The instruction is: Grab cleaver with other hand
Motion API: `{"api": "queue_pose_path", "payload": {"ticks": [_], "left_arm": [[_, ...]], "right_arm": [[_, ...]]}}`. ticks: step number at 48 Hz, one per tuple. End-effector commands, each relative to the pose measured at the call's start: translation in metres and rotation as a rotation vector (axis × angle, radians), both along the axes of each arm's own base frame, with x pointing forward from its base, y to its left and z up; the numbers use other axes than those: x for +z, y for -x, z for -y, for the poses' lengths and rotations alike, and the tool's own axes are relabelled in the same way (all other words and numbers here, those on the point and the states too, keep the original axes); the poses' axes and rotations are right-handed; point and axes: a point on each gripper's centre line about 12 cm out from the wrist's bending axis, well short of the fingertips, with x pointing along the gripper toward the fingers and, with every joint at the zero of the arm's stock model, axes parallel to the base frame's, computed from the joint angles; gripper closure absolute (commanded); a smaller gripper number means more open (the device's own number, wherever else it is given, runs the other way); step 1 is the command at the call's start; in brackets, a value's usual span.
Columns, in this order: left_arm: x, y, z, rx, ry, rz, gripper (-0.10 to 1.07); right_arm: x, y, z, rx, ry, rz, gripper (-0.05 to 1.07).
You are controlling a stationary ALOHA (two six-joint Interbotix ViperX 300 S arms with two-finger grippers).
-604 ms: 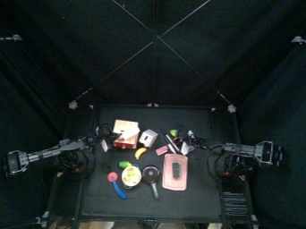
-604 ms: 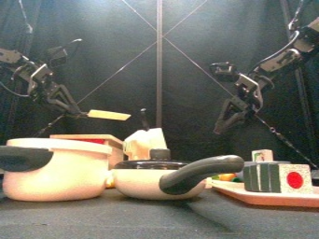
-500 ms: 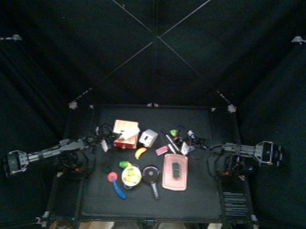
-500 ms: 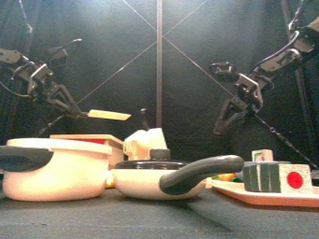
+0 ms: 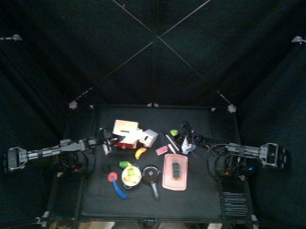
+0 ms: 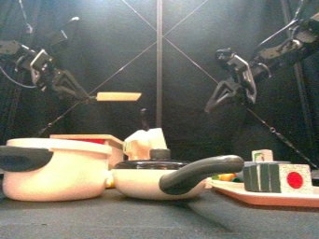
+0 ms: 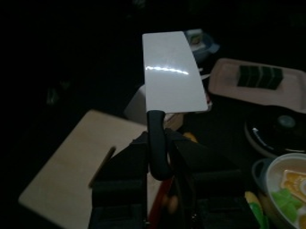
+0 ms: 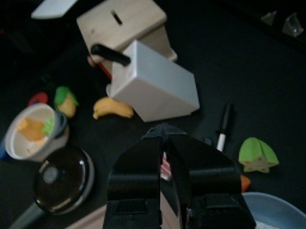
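We see the cleaver [image 7: 174, 73] held up in the air by the left gripper [image 7: 171, 152], whose jaws are closed on its short handle. The wide pale blade sticks straight out ahead of those jaws, so the long axis runs from the handle toward the middle of the table. In the front view the cleaver [image 6: 118, 96] lies flat and level, its blade tip aimed at the right gripper [image 6: 226, 93], which hangs at about the same height, well apart from it across the gap. That gripper's jaws stand only slightly parted, with nothing between them. We judge the free blade end is the part nearest the empty right gripper, so the handover turns on that arm closing the gap along the cleaver's own line.
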Motion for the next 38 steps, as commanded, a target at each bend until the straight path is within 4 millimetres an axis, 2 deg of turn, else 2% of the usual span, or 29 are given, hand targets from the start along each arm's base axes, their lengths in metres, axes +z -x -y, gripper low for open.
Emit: {"api": "queue_pose_path", "payload": {"ticks": [1,10,18,28,38], "left_arm": [[0.018,-0.009,0.003,-0.049,-0.077,0.053,0.57],[0.021,-0.018,0.005,-0.101,-0.165,0.058,0.57],[0.024,-0.029,0.004,-0.122,-0.198,0.045,0.57],[0.024,-0.041,0.002,-0.154,-0.277,0.000,0.57],[0.034,-0.051,0.005,-0.191,-0.366,0.004,0.57]], "right_arm": [[0.029,-0.002,-0.005,-0.001,0.008,0.106,0.57],[0.049,-0.011,-0.023,0.045,-0.049,0.185,0.57],[0.066,-0.015,-0.032,0.056,-0.121,0.242,0.57],[0.074,-0.012,-0.040,0.075,-0.169,0.263,0.57],[0.078,-0.017,-0.044,0.075,-0.213,0.286,0.55]]}}
